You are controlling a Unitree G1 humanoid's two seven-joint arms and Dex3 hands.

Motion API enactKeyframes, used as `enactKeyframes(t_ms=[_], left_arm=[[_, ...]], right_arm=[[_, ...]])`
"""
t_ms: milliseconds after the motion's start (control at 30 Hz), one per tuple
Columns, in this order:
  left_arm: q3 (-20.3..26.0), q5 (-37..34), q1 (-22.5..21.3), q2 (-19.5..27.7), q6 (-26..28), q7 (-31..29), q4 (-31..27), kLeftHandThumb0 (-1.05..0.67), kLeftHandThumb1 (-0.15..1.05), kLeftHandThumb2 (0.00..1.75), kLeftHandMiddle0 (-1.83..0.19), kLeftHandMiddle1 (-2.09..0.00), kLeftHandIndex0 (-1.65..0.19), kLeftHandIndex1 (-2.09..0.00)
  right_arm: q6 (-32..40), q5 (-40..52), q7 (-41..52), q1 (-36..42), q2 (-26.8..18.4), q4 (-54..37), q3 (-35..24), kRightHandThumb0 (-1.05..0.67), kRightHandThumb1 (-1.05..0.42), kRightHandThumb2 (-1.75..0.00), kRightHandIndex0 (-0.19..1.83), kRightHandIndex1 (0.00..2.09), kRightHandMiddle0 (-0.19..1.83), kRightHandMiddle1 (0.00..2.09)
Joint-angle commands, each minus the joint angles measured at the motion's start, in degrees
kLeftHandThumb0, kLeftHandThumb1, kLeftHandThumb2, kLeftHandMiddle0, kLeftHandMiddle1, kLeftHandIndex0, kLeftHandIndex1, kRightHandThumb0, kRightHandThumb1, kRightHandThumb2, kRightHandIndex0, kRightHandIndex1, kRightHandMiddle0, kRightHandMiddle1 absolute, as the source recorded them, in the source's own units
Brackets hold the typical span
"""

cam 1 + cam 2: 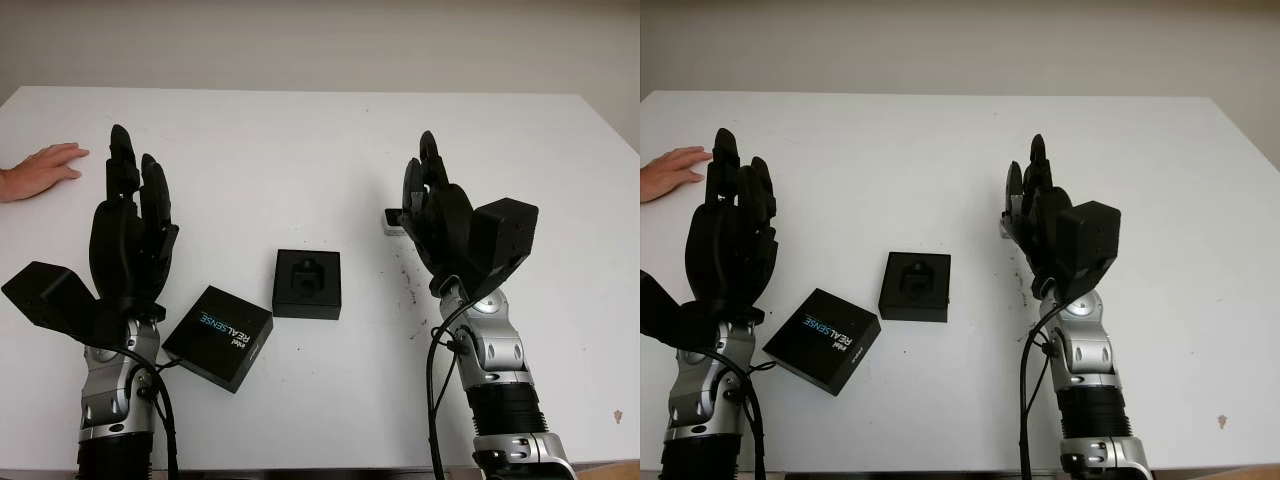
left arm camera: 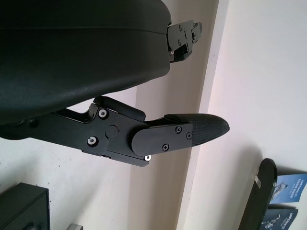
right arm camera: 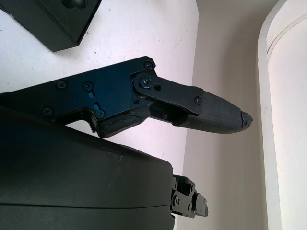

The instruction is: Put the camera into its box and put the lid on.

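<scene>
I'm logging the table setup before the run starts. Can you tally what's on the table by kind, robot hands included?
Robot hands: 2, left robot hand and right robot hand, both open above the table.
Open black box: 1
Black lid: 1
Small silver camera: 1
Person's hand: 1
Total: 6

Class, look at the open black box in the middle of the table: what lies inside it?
The box holds a black moulded insert with a dark recess. No camera is visible in it. The lid lies beside it, so nothing covers the inside.
</scene>
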Motion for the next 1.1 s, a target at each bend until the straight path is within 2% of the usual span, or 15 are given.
enactKeyframes(t_ms=[0,300,433,500,600,700,800,933,1000,1067], left_arm=[[0.15,-0.32,-1.01,0.27,-0.32,-0.21,0.19,-0.65,1.05,0.49,0.19,0.0,0.19,0.0],[-0.68,0.28,0.29,0.02,-0.22,-0.21,-0.71,-0.64,1.05,0.49,0.19,0.0,0.19,0.0],[-0.29,0.19,0.51,0.17,-0.83,-0.2,-0.44,-0.67,1.05,0.49,0.19,0.0,0.19,0.0],[-0.04,0.09,0.39,0.17,-0.94,-0.01,-0.38,-0.66,1.05,0.49,0.19,0.0,0.19,0.0],[0.1,0.12,0.08,0.39,-1.32,-0.32,0.09,-0.65,1.05,0.49,0.19,0.0,0.19,0.0],[0.07,-0.02,0.12,0.29,-1.29,-0.57,0.3,-0.65,1.05,0.49,0.19,0.0,0.19,0.0],[-0.14,0.2,0.43,0.09,-1.38,-0.63,0.08,-0.64,1.05,0.51,0.19,0.0,0.19,0.0],[-0.34,0.67,0.73,-0.1,-1.62,-0.44,-0.17,-0.65,1.05,0.51,0.19,0.0,0.19,0.0],[-0.33,0.81,0.77,-0.21,-1.63,-0.27,-0.2,-0.66,1.05,0.5,0.19,0.0,0.19,0.0],[-0.33,0.83,0.93,-0.26,-1.53,-0.2,-0.36,-0.66,1.05,0.49,0.19,0.0,0.19,0.0]], right_arm=[[-0.23,0.28,-0.03,-0.94,-0.24,-0.55,-0.2,-0.83,-1.05,-0.69,-0.19,0.0,-0.19,0.0],[0.38,0.36,1.23,0.75,-0.91,-2.83,0.15,-0.82,-1.05,-0.68,-0.19,0.0,-0.19,0.0],[1.21,-1.8,0.58,-1.92,-3.24,-3.0,-0.09,-0.78,-1.05,-0.47,-0.19,0.0,-0.19,0.0],[-0.29,-4.72,-0.71,-4.66,-5.35,-1.83,0.15,-0.76,-1.05,-0.26,-0.11,0.05,-0.11,0.05],[-1.35,-8.78,0.28,-9.41,-10.21,0.69,1.11,-0.75,-1.0,-0.08,0.03,0.11,0.02,0.11],[-1.81,-13.38,2.58,-15.12,-15.72,5.22,3.0,-0.7,-0.93,-0.04,0.1,0.14,0.09,0.15],[-2.11,-17.73,3.37,-19.59,-19.38,9.86,5.27,-0.65,-0.86,-0.03,0.16,0.17,0.14,0.2],[-2.73,-25.27,3.3,-24.54,-23.54,16.81,10.0,-0.64,-0.81,-0.05,0.26,0.22,0.13,0.41],[-3.1,-27.75,4.47,-26.6,-24.93,20.51,12.03,-0.63,-0.81,-0.06,0.29,0.22,0.14,0.38],[-2.95,-29.61,6.26,-28.39,-25.82,23.43,13.95,-0.61,-0.81,-0.05,0.28,0.17,0.19,0.25]])
